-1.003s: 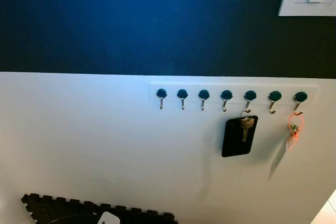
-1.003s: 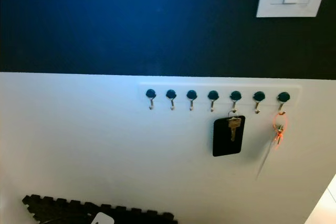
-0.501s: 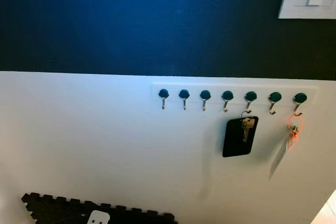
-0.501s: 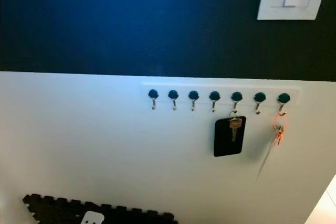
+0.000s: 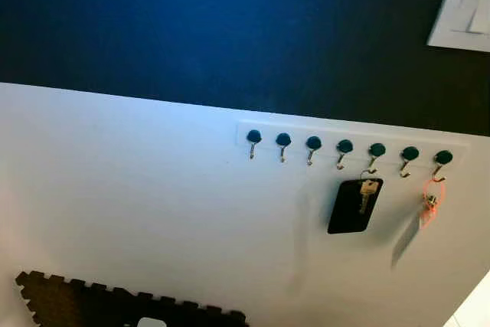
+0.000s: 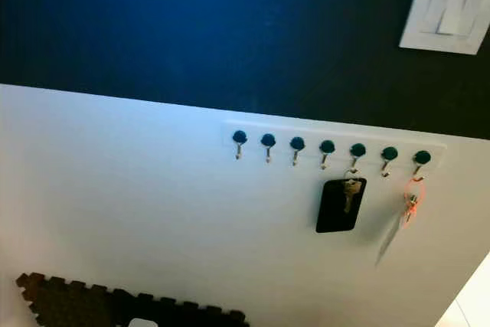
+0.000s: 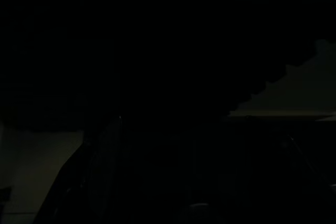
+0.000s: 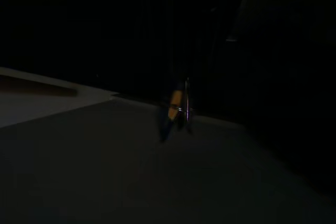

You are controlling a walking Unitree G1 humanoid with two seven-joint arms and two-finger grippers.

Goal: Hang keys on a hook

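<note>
From the head cameras I'm looking at the hook rail (image 5: 351, 143) on the wall, with a key on a black tag (image 5: 358, 204) and an orange key ring (image 5: 430, 193) already hanging; the four hooks (image 6: 267, 142) to their left are free. Left wrist view is too dark to make anything out. In the right wrist view, something small is dangling, probably the keys (image 8: 176, 109), though I can't tell how the fingers are set. I'm guessing we're at the approach step: next is raising that arm to a free hook.

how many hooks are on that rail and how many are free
7 hooks, in one row on the white rail. Five are free: the four on the left and the sixth. The fifth holds a key with a black tag; the seventh holds an orange ring.
</note>
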